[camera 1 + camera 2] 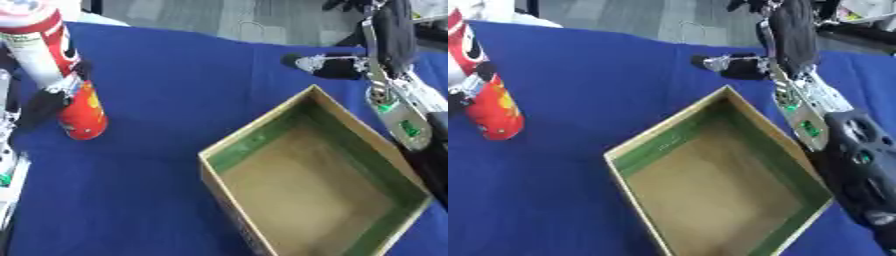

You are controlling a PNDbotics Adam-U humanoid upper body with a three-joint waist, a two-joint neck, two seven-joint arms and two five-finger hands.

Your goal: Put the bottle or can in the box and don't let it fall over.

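The left hand (54, 97) grasps an upright red-and-white can (61, 75) standing on the blue desk (175, 75), well apart from the open box (306, 185); it could topple when set down in the box, while the right hand's (328, 65) grip cannot be told.

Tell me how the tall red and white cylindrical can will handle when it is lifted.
The tall red and white cylindrical can probably tips easily, being tall and narrow. Its glossy surface may be slippery in the left hand. If dropped, it would likely roll across the blue tablecloth.
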